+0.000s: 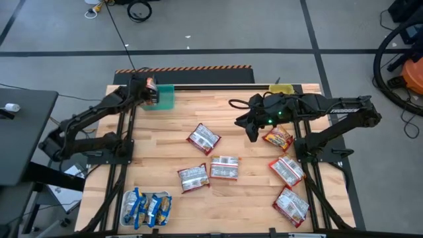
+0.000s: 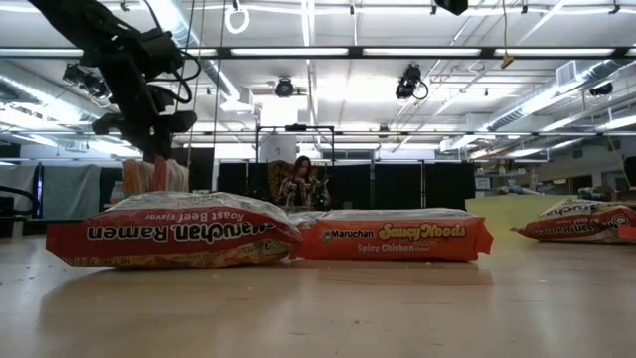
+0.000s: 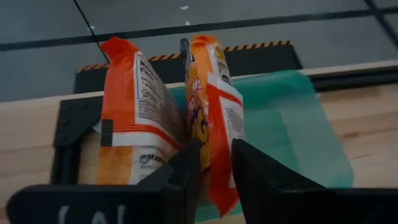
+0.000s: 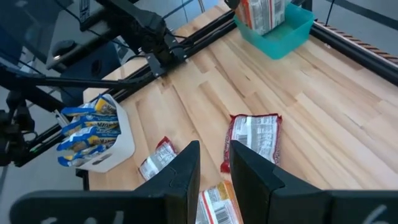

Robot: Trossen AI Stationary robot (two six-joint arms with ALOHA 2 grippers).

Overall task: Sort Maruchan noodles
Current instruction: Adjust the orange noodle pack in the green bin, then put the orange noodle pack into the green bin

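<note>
Over the teal tray [image 3: 298, 118] at the bench's [image 1: 238, 132] far left corner, the left tool [image 3: 214, 165] has its fingers part open around an upright orange noodle packet [image 3: 211, 112], beside another orange packet [image 3: 134, 118]. Red-and-white packets [image 1: 203, 138] lie flat mid-bench. Blue packets [image 1: 149, 208] fill a white tray [image 1: 125, 201]. The right tool [image 4: 214, 165] hangs empty, fingers slightly apart.

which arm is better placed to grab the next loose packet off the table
Right: the right gripper hangs empty over the loose packets. The left gripper is busy at the teal tray, its fingers part open around an orange packet.
</note>
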